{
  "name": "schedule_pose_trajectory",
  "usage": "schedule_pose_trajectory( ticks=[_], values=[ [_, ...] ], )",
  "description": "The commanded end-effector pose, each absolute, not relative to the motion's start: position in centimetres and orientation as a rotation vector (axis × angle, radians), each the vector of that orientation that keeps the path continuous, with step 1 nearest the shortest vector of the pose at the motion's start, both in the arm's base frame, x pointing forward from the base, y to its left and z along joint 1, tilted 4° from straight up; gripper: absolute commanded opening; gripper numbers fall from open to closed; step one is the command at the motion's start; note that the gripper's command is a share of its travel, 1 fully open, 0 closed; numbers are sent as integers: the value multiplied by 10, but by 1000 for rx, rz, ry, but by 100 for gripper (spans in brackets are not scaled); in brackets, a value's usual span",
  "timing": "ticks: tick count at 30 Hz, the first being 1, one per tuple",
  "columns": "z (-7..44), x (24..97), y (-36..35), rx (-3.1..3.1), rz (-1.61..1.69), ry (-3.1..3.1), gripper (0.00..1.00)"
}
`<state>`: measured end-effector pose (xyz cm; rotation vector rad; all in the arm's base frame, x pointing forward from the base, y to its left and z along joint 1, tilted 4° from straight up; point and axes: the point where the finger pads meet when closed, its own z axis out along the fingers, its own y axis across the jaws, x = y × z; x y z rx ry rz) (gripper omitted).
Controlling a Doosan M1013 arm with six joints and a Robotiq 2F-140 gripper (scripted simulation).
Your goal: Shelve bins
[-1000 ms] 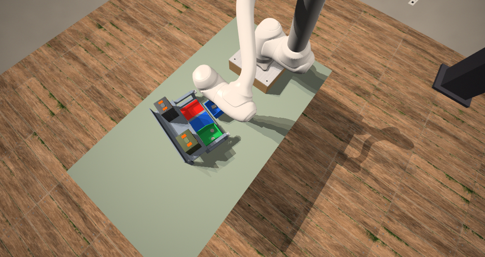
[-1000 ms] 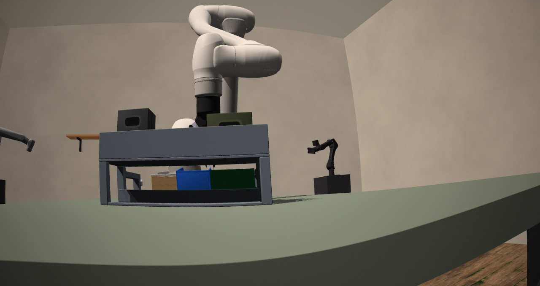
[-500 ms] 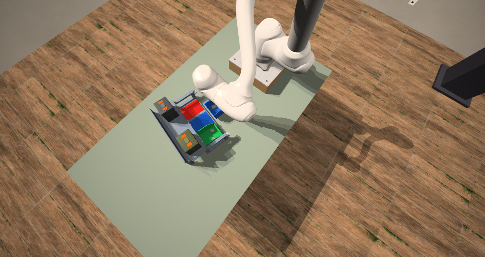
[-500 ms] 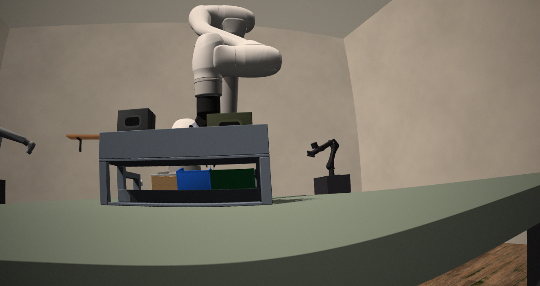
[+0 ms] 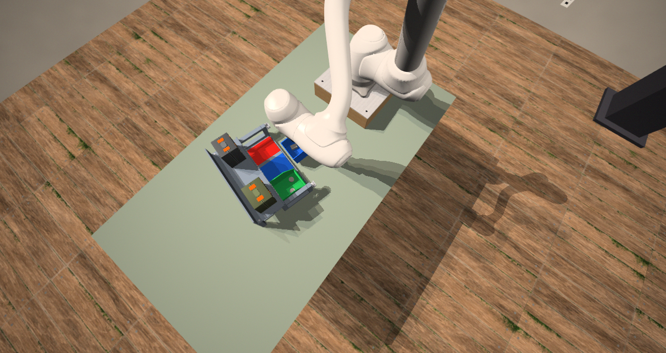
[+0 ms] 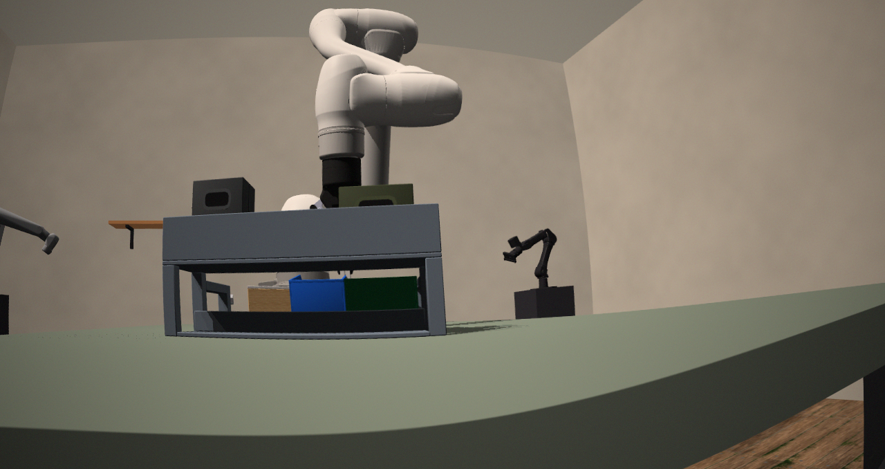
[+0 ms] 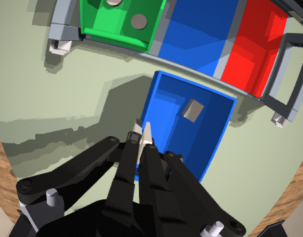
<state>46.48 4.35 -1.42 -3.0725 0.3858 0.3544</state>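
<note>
The blue bin (image 5: pixel 288 151) (image 6: pixel 317 296) (image 7: pixel 219 131) is in front of the shelf (image 5: pixel 246 176) (image 6: pixel 303 237) (image 7: pixel 60 31), with a grey block (image 7: pixel 193 110) inside. A second part is mostly hidden behind the fingers. My gripper (image 7: pixel 140 130) is shut on the blue bin's left side wall in the wrist view, one fingertip on each side of it. The green bin (image 5: pixel 284 190) (image 6: pixel 381 293) (image 7: pixel 107 18), with round grey parts, stands on the shelf at one end. The blue mark (image 5: pixel 277 165) (image 7: pixel 197 36) and the red mark (image 5: pixel 264 150) (image 7: pixel 247 56) are bare. Whether the blue bin touches the table is unclear.
A dark box (image 5: pixel 236 156) (image 6: pixel 200 187) and an olive box (image 5: pixel 248 194) (image 6: pixel 374 192) stand on the shelf's upper board. The shelf's lip (image 7: pixel 237 89) runs close beside the blue bin. A side frame (image 7: pixel 279 74) closes the red end. The arm's base block (image 5: pixel 358 115) is behind the gripper.
</note>
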Motion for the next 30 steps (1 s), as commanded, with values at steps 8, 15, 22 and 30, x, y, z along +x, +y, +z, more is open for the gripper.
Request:
schedule_pose_trajectory(
  ticks=[8,15,22,30],
  values=[
    [-13,469,43,-3070,352,380,10],
    [-13,469,43,-3070,352,380,10],
    [-13,470,43,-3070,352,380,10],
    [-13,473,42,-3070,352,380,10]
  ],
)
